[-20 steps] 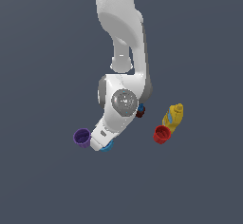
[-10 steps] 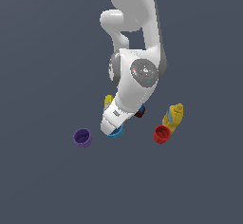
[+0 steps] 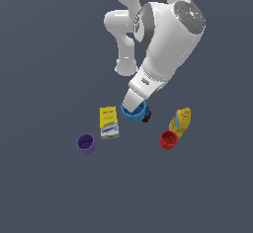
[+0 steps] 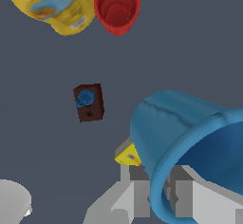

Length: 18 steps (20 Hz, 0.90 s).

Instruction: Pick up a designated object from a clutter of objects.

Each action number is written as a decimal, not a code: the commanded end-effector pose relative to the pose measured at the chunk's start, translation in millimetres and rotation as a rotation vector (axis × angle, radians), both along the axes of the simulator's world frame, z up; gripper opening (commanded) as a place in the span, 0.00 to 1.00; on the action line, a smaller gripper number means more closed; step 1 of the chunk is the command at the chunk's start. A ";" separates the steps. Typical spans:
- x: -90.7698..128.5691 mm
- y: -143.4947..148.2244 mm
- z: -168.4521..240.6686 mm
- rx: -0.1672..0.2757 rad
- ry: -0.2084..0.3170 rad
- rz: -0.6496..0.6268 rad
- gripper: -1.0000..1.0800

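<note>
The bright blue cup hangs tilted at the end of my gripper, lifted off the floor above the clutter. In the wrist view the blue cup fills the near corner. Its thick rim is pinched between my two grey fingers. The gripper is shut on that rim. In the exterior view most of the fingers are hidden behind the cup and the wrist.
A purple cup stands at the exterior view's left, a yellow-and-white flat box beside it. A dark red block with a blue top, a red cup and a yellow bottle lie to the right.
My arm has risen and moved toward the exterior view's right, away from the purple cup, carrying the blue cup up with it.
</note>
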<state>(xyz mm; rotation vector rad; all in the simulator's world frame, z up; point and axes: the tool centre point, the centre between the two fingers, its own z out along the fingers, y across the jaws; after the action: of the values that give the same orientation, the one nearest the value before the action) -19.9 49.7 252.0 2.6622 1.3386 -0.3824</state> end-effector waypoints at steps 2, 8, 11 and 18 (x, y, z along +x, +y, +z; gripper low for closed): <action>-17.8 23.0 35.5 0.000 -0.002 0.001 0.00; -46.9 61.9 94.0 0.001 -0.002 0.001 0.00; -60.3 80.5 122.1 0.001 -0.002 0.001 0.00; -83.9 115.7 174.9 0.002 -0.002 0.001 0.00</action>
<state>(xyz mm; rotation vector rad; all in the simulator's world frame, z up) -99.1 158.8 415.9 2.6624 1.3416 -0.3799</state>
